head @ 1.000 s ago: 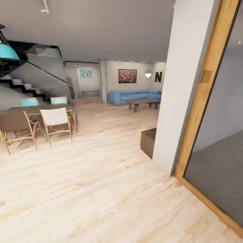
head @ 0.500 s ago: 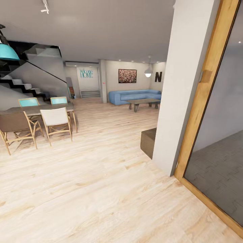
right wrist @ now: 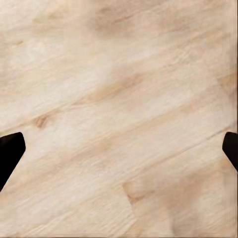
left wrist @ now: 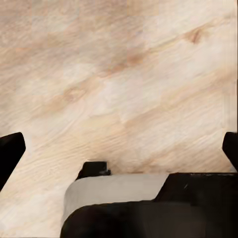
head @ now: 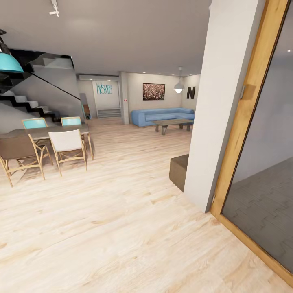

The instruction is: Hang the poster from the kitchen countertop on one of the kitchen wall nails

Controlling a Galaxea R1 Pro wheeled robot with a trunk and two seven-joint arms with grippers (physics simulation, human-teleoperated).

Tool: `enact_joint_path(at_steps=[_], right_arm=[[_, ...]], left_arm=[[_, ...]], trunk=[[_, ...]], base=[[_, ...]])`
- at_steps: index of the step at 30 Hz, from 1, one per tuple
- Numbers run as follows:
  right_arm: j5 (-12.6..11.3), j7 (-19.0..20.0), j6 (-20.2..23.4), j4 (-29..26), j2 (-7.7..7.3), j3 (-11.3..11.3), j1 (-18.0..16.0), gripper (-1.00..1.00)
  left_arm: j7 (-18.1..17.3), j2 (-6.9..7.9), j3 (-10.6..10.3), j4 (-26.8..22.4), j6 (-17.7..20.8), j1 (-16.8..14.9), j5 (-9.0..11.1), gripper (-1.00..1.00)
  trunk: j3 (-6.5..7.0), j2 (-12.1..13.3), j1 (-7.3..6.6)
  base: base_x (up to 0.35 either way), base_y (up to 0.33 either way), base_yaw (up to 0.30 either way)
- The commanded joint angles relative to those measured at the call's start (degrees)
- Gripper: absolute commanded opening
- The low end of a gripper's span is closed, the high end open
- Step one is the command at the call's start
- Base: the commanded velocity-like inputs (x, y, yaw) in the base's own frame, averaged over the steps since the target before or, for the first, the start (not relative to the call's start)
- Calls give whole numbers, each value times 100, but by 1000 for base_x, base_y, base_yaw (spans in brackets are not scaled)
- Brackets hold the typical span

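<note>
Hazards first, logged from my remote seat: the white pillar [head: 221, 101] stands close ahead, with a timber door frame [head: 248, 110] touching its far side and a low brown block [head: 178, 171] jutting from its base toward the open floor; I judge a careless turn of the base around that corner could clip the block or scrape an arm on the frame. Poster and kitchen countertop: neither is in sight, so I cannot say where they lie, and driving on a guess risks wasted travel or a wrong doorway. Beyond the frame, away from the pillar, a grey-floored room [head: 260, 203] opens; whether it is the kitchen I cannot tell. Open room: pale wood floor [head: 114, 219] runs wide and bare from the pillar out to the dining table [head: 44, 132] and its chairs [head: 67, 148], well apart from the pillar, leaving a broad lane between. Farther past the pillar sit a blue sofa [head: 160, 116], a coffee table [head: 173, 124] and a speckled wall picture [head: 154, 91], which is not the poster. Stairs [head: 28, 103] rise behind the table. Left gripper [left wrist: 119, 148]: dark fingertips at opposite edges of the wrist view, jaws spread wide, nothing between them but floor. Right gripper [right wrist: 119, 148]: likewise spread, holding nothing, hanging over bare boards.
</note>
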Motion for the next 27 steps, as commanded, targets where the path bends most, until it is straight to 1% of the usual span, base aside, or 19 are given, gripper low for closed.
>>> enact_joint_path(at_steps=[1,2,7,27], right_arm=[[0,7,-23,35,-8,-8,0,100],[-1,0,-36,-189,-35,-2,-4,100],[17,-18,-46,-225,-54,14,18,100],[28,-30,-57,-190,-32,28,20,100]], left_arm=[[3,24,6,-397,-2,7,-5,100],[-7,206,31,-697,-20,13,7,100],[5,282,60,-786,-22,16,22,100],[16,283,61,-734,-22,20,33,100]], trunk=[[-7,-3,0],[-7,-3,0],[-7,-3,0],[-7,-3,0]], base=[[0,0,0],[0,0,0],[0,0,36],[0,0,285]])
